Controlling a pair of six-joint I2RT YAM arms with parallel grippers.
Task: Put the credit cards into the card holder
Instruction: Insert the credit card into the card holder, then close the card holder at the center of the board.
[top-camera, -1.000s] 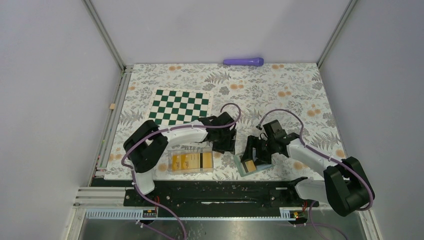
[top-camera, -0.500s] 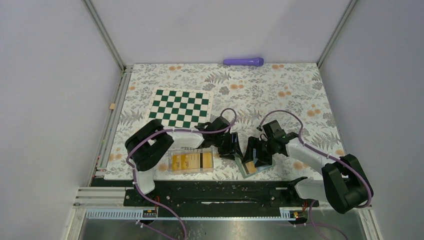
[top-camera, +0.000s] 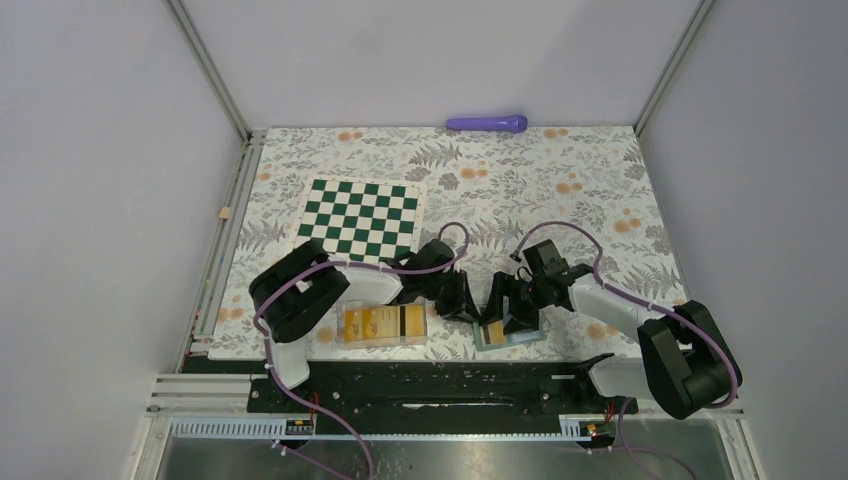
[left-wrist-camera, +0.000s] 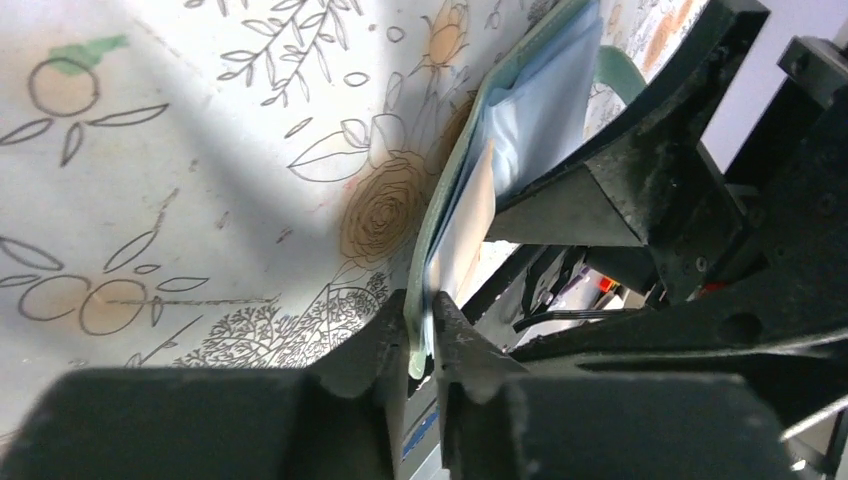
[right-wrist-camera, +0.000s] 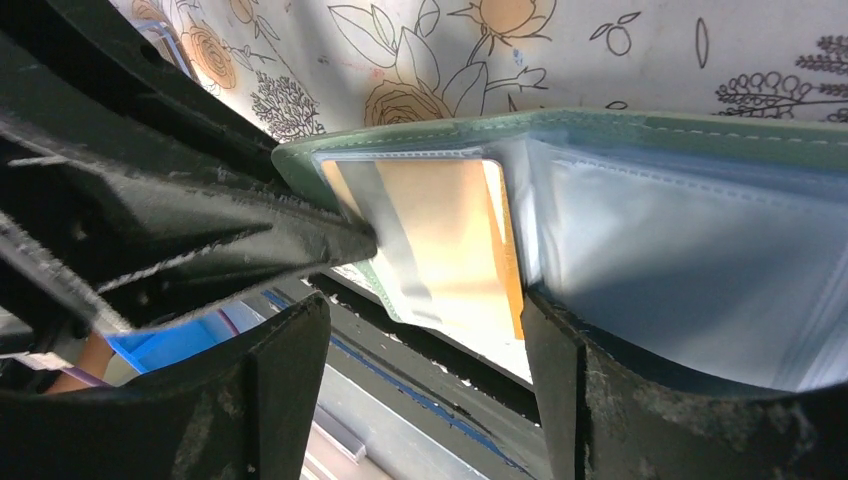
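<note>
My left tool (left-wrist-camera: 425, 322) has come right and clamped the holder (top-camera: 514, 338) by its edge, at the surface's (top-camera: 600, 170) near side. My right tool (right-wrist-camera: 420, 318) gapes astride it. A card (right-wrist-camera: 450, 230) sits inside, so it's braced for more.

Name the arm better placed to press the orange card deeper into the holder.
Right. The right claw is open and straddles the orange card in the card holder's sleeve, so it is free to act. The left claw is pinched on the holder's edge, likely steadying it.
</note>
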